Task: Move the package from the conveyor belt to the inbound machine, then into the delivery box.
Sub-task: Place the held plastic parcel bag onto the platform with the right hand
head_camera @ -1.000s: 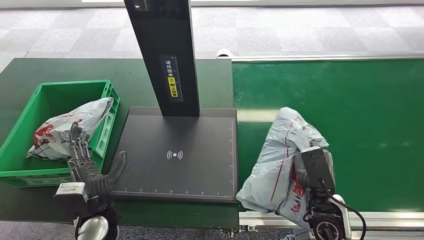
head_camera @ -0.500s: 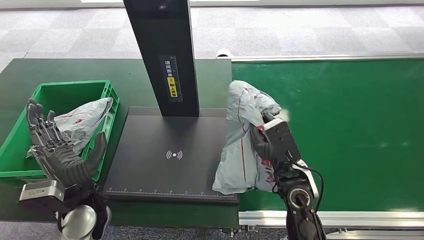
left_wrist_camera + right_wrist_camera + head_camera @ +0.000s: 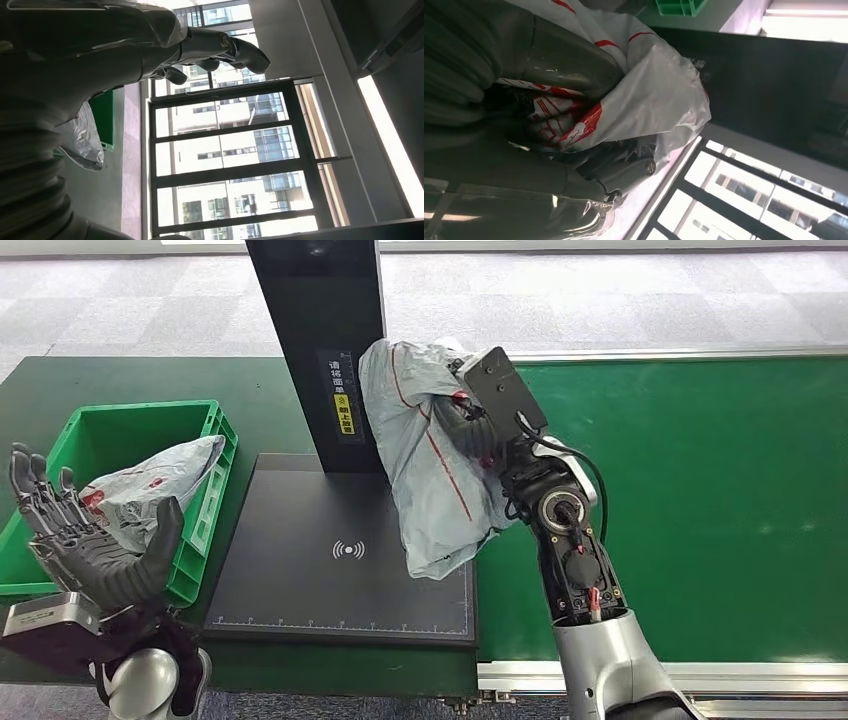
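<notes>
Package (image 3: 430,460) lifted over scanner plate (image 3: 300,570), right hand (image 3: 470,425) apparently gripping it

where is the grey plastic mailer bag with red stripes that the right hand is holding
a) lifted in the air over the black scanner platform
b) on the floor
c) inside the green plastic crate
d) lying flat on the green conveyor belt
a: the right hand grips the grey plastic mailer bag with red stripes, which hangs above the black scanner platform, off the green conveyor belt.
</notes>
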### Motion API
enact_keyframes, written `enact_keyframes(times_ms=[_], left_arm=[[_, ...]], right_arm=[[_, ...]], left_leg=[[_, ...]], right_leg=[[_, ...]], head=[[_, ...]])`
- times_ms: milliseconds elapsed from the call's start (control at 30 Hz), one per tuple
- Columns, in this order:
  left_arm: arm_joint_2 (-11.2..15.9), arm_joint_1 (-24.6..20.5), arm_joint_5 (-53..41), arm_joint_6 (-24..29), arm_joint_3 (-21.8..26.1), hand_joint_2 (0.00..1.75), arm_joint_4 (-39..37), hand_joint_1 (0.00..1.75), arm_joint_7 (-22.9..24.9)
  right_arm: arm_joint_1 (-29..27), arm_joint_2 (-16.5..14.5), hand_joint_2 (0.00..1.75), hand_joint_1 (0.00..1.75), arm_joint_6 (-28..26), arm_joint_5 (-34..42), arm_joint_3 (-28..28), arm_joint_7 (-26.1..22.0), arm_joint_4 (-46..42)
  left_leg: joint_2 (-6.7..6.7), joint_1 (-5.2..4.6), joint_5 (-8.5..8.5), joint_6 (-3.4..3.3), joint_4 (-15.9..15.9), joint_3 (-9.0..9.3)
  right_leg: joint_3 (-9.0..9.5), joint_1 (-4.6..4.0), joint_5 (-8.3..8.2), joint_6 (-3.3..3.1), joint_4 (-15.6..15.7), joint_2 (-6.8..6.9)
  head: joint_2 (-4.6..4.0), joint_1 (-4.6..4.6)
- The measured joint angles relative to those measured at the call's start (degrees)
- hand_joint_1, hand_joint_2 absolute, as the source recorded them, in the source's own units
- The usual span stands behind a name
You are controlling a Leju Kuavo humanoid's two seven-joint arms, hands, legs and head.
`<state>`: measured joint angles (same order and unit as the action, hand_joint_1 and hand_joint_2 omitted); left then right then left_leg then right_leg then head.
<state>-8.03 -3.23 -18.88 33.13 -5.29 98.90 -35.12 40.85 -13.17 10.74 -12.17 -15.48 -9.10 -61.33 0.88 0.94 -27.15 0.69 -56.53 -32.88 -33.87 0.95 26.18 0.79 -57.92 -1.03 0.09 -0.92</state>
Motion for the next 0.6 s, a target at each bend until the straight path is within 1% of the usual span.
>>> enact_keyframes(times_ms=[100,200,400,433,500,533,567,600], left_arm=[[-0.13,0.04,-1.1,-0.61,0.77,1.75,0.11,0.0,1.22],[-0.27,0.06,-1.46,-1.61,1.39,1.75,0.1,0.0,1.89],[-0.42,-0.69,-1.45,-2.98,1.58,1.75,-1.2,0.0,2.02],[-0.44,-0.87,-1.4,-3.07,1.58,1.75,-1.46,0.0,2.01],[-0.46,-1.1,-1.34,-3.1,1.6,1.75,-1.86,0.0,2.01],[-0.47,-1.14,-1.33,-3.1,1.6,1.75,-2.02,0.0,2.01],[-0.47,-1.16,-1.33,-3.1,1.62,1.75,-2.14,0.0,2.0],[-0.47,-1.14,-1.33,-3.09,1.66,1.75,-2.22,0.0,1.99]], right_arm=[[1.48,-1.69,1.75,1.75,0.11,1.02,-1.13,-0.83,4.86],[2.01,-2.97,1.75,1.75,0.02,1.65,-2.04,-0.27,8.03],[1.77,-3.66,1.75,1.75,0.27,2.34,-3.03,0.07,13.65],[1.59,-3.76,1.75,1.61,0.4,2.29,-3.26,-0.09,14.48],[1.19,-4.08,1.75,0.73,0.61,2.21,-3.75,-0.32,15.89],[1.03,-4.23,1.31,0.3,0.63,2.14,-3.95,-0.35,16.43],[0.92,-4.37,0.87,0.0,0.47,2.01,-4.15,-0.26,16.91],[0.81,-4.48,0.44,0.0,0.14,1.84,-4.34,-0.11,17.29]], left_leg=[[0.01,0.05,0.01,0.01,0.0,0.03],[0.01,0.09,0.01,0.02,0.0,0.05],[0.02,0.08,0.01,0.02,0.0,0.04],[0.02,0.08,0.01,0.02,0.0,0.04],[0.02,0.08,0.01,0.02,0.0,0.03],[0.02,0.08,0.01,0.02,0.0,0.03],[0.02,0.09,0.01,0.02,0.0,0.02],[0.02,0.09,0.01,0.02,0.0,0.02]], right_leg=[[0.0,-0.04,0.0,-0.01,-0.01,0.0],[0.0,-0.09,0.0,-0.01,-0.01,0.01],[0.01,-0.08,0.0,-0.01,-0.01,0.01],[0.01,-0.07,0.0,-0.01,-0.01,0.01],[0.0,-0.07,0.0,-0.01,-0.01,0.01],[-0.01,-0.07,0.0,-0.01,-0.01,0.01],[-0.01,-0.08,0.0,-0.01,-0.01,0.01],[-0.02,-0.08,0.0,-0.01,-0.01,0.02]], head=[[0.0,-0.01],[0.0,-0.01],[0.0,0.01],[0.0,0.02],[0.0,0.01],[0.0,0.01],[0.0,0.0],[0.0,0.0]])
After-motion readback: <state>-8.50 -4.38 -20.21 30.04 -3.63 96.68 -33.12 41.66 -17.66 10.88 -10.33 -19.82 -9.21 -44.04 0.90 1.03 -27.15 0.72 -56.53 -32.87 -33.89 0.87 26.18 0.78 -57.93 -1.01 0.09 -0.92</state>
